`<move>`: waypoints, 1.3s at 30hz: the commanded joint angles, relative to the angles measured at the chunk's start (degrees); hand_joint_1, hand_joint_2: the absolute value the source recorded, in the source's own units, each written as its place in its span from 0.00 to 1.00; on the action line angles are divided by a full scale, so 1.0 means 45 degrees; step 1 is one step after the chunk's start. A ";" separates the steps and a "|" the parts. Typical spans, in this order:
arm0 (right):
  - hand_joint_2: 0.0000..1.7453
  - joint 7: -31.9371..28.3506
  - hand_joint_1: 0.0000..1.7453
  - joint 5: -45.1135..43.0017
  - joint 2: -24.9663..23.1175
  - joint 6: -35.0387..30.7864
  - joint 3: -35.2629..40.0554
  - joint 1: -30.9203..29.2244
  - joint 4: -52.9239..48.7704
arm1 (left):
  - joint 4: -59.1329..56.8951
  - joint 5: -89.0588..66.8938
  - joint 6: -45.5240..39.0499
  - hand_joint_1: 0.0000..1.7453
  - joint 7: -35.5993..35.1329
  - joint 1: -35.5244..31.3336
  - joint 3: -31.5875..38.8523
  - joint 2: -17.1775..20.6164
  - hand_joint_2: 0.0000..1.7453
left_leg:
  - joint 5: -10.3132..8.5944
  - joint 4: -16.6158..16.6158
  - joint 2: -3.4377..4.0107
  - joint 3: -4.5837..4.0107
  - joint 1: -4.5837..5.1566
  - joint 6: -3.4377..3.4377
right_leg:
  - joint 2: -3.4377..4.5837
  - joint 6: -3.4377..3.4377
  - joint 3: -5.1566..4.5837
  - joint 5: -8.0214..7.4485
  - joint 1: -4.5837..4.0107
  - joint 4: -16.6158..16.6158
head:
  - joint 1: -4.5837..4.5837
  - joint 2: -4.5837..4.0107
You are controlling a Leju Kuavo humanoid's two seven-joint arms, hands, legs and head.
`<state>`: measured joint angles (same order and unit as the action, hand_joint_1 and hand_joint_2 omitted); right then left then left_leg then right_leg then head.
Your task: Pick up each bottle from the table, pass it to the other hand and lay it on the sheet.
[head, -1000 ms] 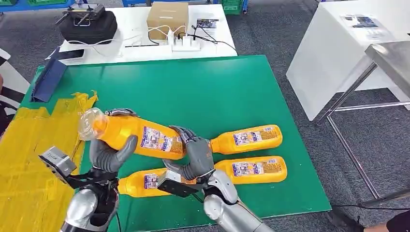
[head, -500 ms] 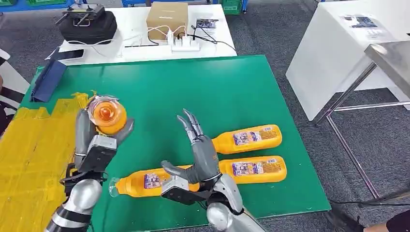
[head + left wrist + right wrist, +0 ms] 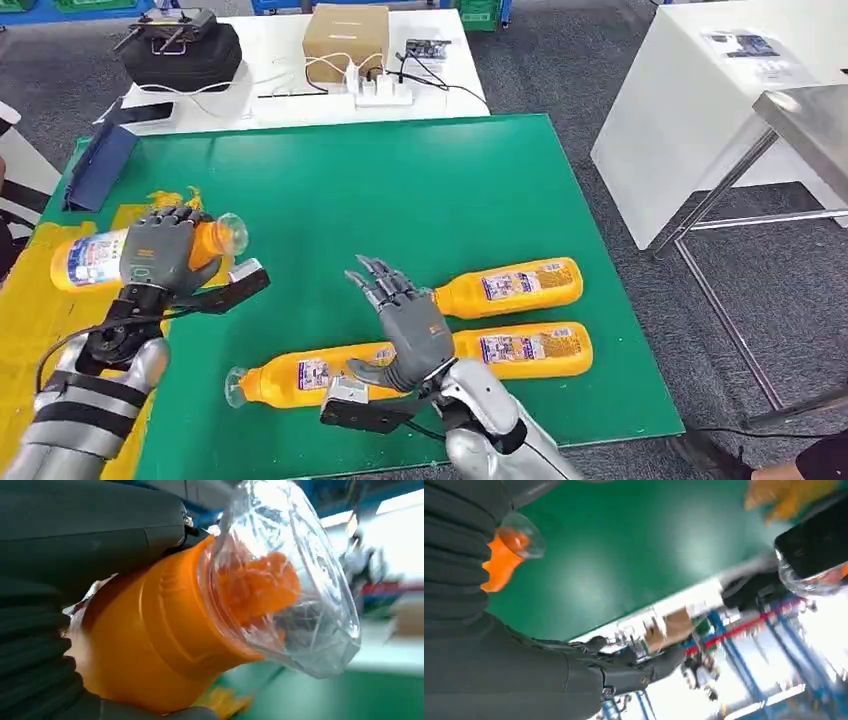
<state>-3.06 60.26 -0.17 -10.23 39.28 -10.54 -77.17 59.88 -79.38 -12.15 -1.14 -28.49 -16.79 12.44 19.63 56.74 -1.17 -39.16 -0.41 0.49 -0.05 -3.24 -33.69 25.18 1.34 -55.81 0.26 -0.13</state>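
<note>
Now left hand (image 3: 160, 250) grips bottle (image 3: 95, 258) (sideways).

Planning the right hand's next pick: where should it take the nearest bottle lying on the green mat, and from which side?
Grip the nearest bottle around its labelled middle, coming down from above. It lies flat on the mat, cap toward the robot's left, so the round body is open from the top. The right hand, fingers spread, hovers over its wide end, beside the next bottle.
</note>
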 commanded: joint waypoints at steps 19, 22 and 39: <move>1.00 0.0947 0.00 0.0698 -0.0089 0.1418 0.3438 -0.2749 0.6430 | -0.8920 -0.0158 -0.0804 0.00 -0.2378 -0.2922 -0.0671 -0.2206 1.00 | 0.0005 0.0015 0.0010 0.0030 -0.0002 0.0016 | -0.0001 0.0014 0.0188 0.0005 -0.0012 0.0002 | 0.0000 0.0000; 1.00 0.1098 0.00 0.0575 -0.0314 0.1644 0.3522 -0.2795 0.7000 | -0.8912 0.0029 -0.1131 0.00 -0.2206 -0.2976 -0.0319 -0.2343 1.00 | 0.0013 0.0018 0.0015 0.0043 -0.0005 0.0013 | 0.0001 0.0020 0.0205 0.0011 -0.0017 0.0001 | 0.0000 0.0000; 1.00 0.1538 1.00 0.0557 -0.0980 0.0706 0.2880 -0.2706 0.9009 | 0.0209 0.9666 -0.2615 0.00 0.5589 0.1208 0.1189 -0.3760 1.00 | 0.0017 0.0000 0.0025 0.0077 -0.0002 -0.0010 | 0.0002 0.0048 0.0196 -0.0019 -0.0011 0.0013 | 0.0000 0.0000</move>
<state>3.70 63.36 -3.10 -5.68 53.57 -23.08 -45.11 36.62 -51.35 -29.57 18.94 -32.16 -11.98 -2.45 19.64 56.75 -1.01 -38.94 -0.41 0.45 0.05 -3.14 -32.99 25.03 1.31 -55.79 0.26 -0.13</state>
